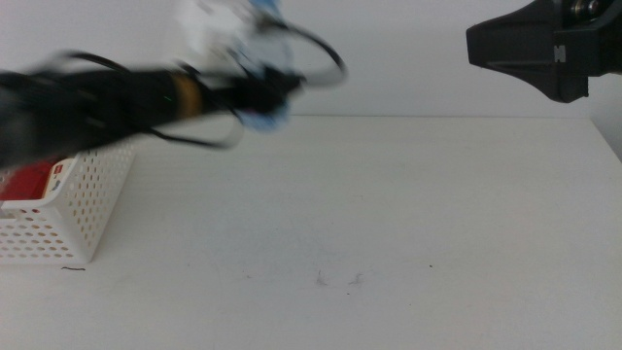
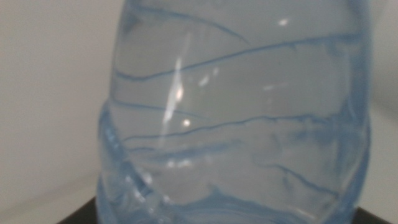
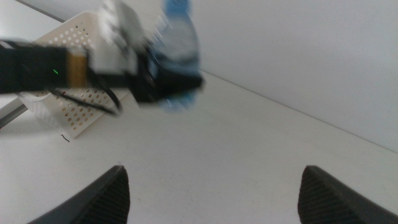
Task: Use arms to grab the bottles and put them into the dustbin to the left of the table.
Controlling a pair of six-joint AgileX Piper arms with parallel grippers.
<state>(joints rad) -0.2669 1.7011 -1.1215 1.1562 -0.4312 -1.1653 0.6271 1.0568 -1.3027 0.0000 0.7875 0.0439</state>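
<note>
The left arm (image 1: 107, 102) reached in from the left side of the middle view, blurred, with its black cable looping above it, and its left gripper (image 1: 264, 97) was clamped on the clear water bottle (image 1: 260, 58), which it held in the air above the far part of the white table (image 1: 389, 214). The bottle's blue cap (image 1: 264, 10) pointed upward, close to the top edge of that view. In the left wrist view the bottle's ribbed, blue-tinted body (image 2: 239, 118) filled almost the whole frame, with only a dark sliver of the gripper showing under it. The right wrist view showed the same bottle (image 3: 177, 46) gripped by the left gripper (image 3: 165, 84) above the tabletop, with the white lattice dustbin (image 3: 68, 74) behind the arm. That dustbin (image 1: 73, 209) stood at the left edge of the table, under the left arm, and something red (image 1: 29, 182) lay inside it, seen over its rim; whether it was the can could not be told. The right gripper (image 3: 214, 193) hung high at the right, well apart from the bottle, its two dark jaws spread wide with nothing between them; in the middle view it (image 1: 544, 49) showed at the upper right corner.
</note>
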